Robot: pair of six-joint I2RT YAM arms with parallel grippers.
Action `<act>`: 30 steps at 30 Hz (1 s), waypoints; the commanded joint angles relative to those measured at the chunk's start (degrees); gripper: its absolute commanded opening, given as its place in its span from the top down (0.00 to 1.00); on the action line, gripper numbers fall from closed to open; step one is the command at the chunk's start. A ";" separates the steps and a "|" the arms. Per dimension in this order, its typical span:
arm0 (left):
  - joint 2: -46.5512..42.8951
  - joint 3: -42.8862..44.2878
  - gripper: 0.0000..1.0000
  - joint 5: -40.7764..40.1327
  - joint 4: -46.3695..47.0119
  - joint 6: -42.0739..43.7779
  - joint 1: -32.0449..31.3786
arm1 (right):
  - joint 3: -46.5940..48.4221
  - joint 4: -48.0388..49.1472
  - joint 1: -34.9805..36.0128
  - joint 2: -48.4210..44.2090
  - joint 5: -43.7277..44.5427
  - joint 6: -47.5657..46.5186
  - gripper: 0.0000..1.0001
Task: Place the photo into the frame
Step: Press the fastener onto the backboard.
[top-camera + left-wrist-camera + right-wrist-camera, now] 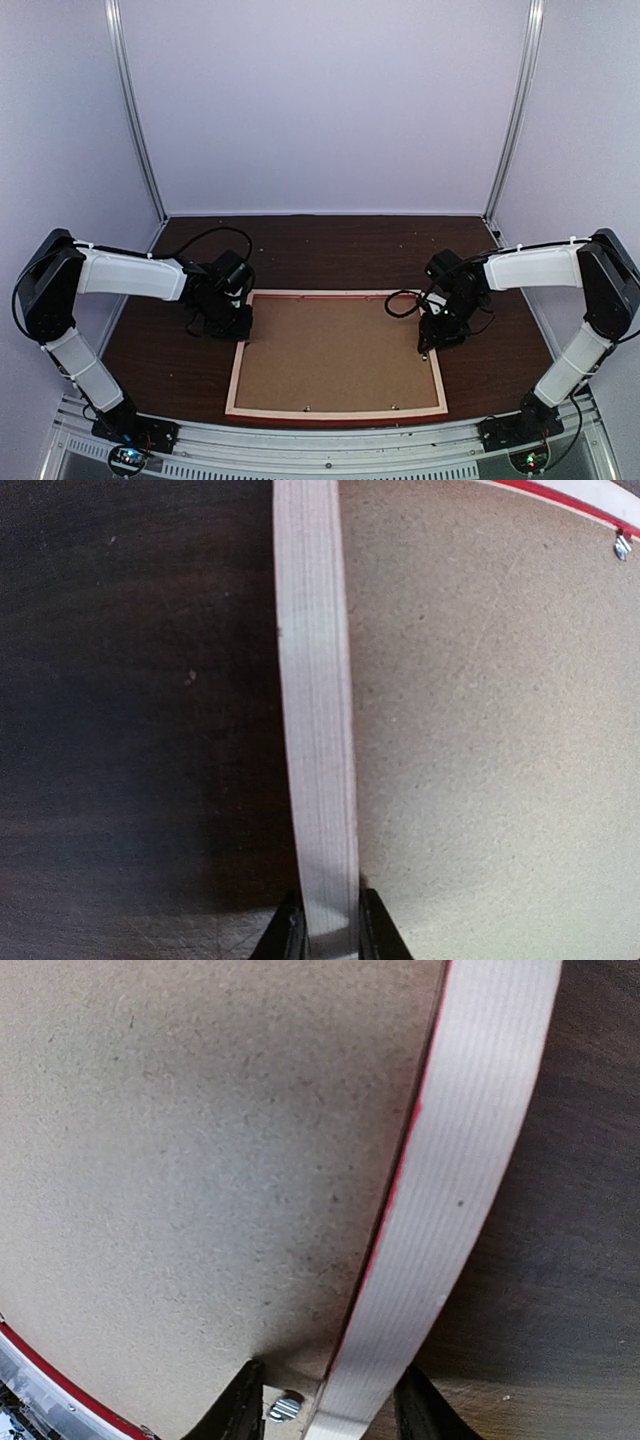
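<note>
Lying flat and back-side up on the dark wood-grain table (170,360), the frame (338,411) sits between the two arms, its long rails parallel to the near edge of the table.

**Overhead view.** Only this view shows the whole rectangle: pale wood rails on all four sides, with a thin red line along the far rail. The left gripper (236,322) is at the left rail near the far-left corner. The right gripper (430,343) is at the right rail, about halfway along it.

**Left wrist view.** This view shows the grip. The two dark fingers (288,940) stand one on each side of the pale rail and press against both of its faces, so this claw is clamped narrowly on the frame. A small metal retaining tab (622,547) and a red strip show at the upper right.

**Right wrist view.** The fingertips (238,1410) straddle the right rail loosely. The inner one stands apart from the wood, with a second metal tab (285,1408) showing in the gap. This claw is parted and grips nothing. A red edge runs along the inner side of the rail.

**Appearance.** The rail backs are unpainted, fine-grained and pale. Red shows only at the edges.

**Contents.** The brown backing board (335,350) fills the frame's recess from rail to rail and lies flat. Its surface is speckled and matte. Whatever lies beneath it is hidden.
</note>
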 commanded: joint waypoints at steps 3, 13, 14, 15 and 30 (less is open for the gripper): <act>1.52 0.61 0.83 1.92 0.35 0.86 -0.97 | -1.02 -0.19 1.45 -0.67 2.29 0.73 0.56; 1.72 0.62 0.83 1.91 0.33 0.98 -0.97 | -1.37 -3.12 1.89 -2.50 3.18 -0.46 0.57; 1.73 0.62 0.83 1.89 0.34 0.99 -0.97 | -1.30 -3.13 1.81 -2.83 2.90 -0.35 0.57; 1.72 0.62 0.83 1.93 0.34 0.94 -0.93 | -1.28 -2.90 1.78 -3.17 2.37 -0.18 0.57; 1.72 0.26 0.83 1.89 0.42 0.96 -0.97 | -2.93 -4.48 1.62 -7.46 1.03 1.17 0.48</act>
